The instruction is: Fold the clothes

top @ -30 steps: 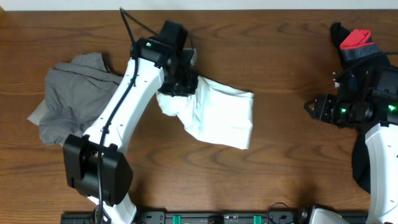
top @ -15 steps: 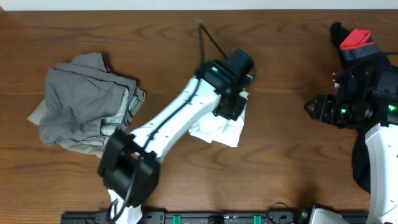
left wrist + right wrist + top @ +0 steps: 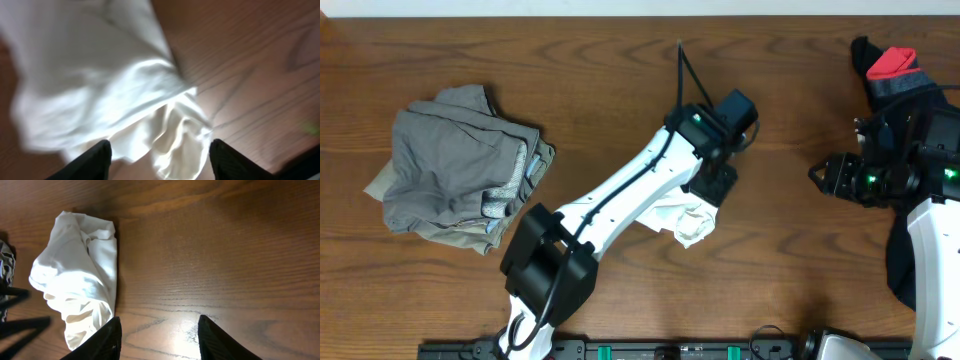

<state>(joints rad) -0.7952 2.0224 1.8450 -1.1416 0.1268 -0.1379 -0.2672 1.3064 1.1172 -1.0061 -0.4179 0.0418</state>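
— Brown wood-grain table [image 3: 570,60], smooth and faintly glossy, filled every view. What lay on it?

— Mostly the white T-shirt [image 3: 688,225]. It was soft cloth bunched into a crumpled, rounded heap, plain white where it showed. It sat directly under the left gripper [image 3: 160,146], with its folds spilling ahead of the fingers and between them.

— Was it pinched?

— No. Those jaws stood spread, with the cloth loose beneath them. The right gripper [image 3: 160,320] was spread too, with only bare wood between its fingers. The white heap lay ahead of it, off to one side.

— Any room to move?

— Plenty. Bare wood ran wide between the two grippers. A rumpled grey-khaki pile [image 3: 450,170] of layered, creased cloth sat well apart from the left gripper, back beyond its arm. A black-and-red garment [image 3: 892,65] lay just beside the right gripper's wrist, near the table's far edge.
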